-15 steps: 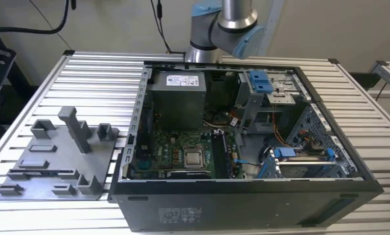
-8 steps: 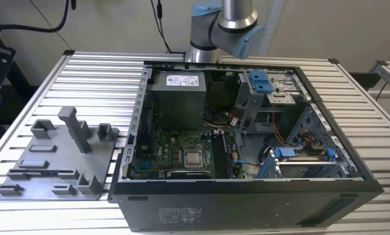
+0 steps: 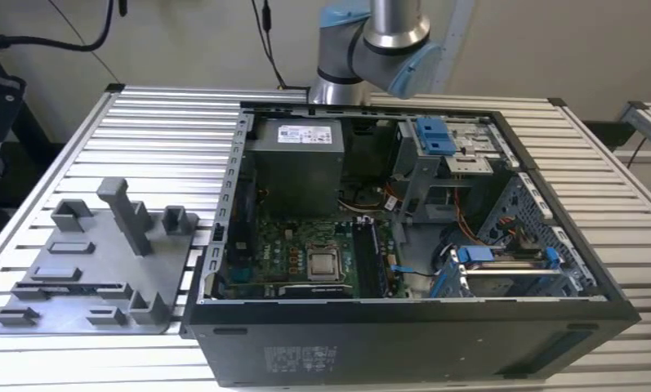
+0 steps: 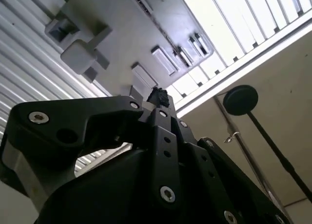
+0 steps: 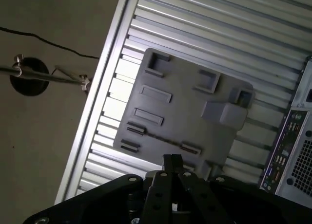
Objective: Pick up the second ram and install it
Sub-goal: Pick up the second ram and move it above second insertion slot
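The second ram (image 3: pixel 73 287) is a thin dark stick lying in a long slot near the front of the grey tray (image 3: pixel 91 261), at the exterior view's left. In the first wrist view the ram (image 5: pixel 161 138) shows as a dark line across the tray (image 5: pixel 185 102). My gripper (image 5: pixel 171 161) hangs high above the tray's edge, well clear of the ram. Its fingertips look pressed together with nothing between them. In the second wrist view the gripper (image 4: pixel 158 95) points at the tray (image 4: pixel 122 34).
An open computer case (image 3: pixel 412 306) sits on the slatted table (image 3: pixel 162 122), with the grey power-supply box (image 3: pixel 292 163) and the motherboard (image 3: pixel 303 253) inside. The tray carries upright posts (image 3: pixel 123 208). The case's rear panel (image 5: pixel 290 151) lies beside the tray. A stand (image 5: pixel 29 75) is on the floor.
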`<state>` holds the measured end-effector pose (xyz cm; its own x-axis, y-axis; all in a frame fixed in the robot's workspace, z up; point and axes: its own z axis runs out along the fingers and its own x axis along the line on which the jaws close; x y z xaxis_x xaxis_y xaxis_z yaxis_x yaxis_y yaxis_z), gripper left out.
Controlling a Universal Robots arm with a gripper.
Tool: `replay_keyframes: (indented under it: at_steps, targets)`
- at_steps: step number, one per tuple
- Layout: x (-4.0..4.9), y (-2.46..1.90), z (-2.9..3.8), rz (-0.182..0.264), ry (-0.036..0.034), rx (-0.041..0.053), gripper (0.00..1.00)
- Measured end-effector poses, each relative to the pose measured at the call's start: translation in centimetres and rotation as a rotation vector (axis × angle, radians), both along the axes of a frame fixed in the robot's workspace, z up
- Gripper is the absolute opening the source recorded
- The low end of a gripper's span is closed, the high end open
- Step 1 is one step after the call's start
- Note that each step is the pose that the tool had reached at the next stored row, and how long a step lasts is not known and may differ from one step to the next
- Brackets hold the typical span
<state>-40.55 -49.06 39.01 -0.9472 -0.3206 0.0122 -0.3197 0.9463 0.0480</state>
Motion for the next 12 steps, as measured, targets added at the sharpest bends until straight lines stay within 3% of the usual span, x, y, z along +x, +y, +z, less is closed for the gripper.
replay_keyframes:
  at_steps: [8, 12]
  targets:
    - [0.00, -0.01, -0.01, 0.062, 0.0000, 0.0000, 0.11]
    - [0.01, -0.01, -0.01, 0.128, -0.0017, 0.0000, 0.11]
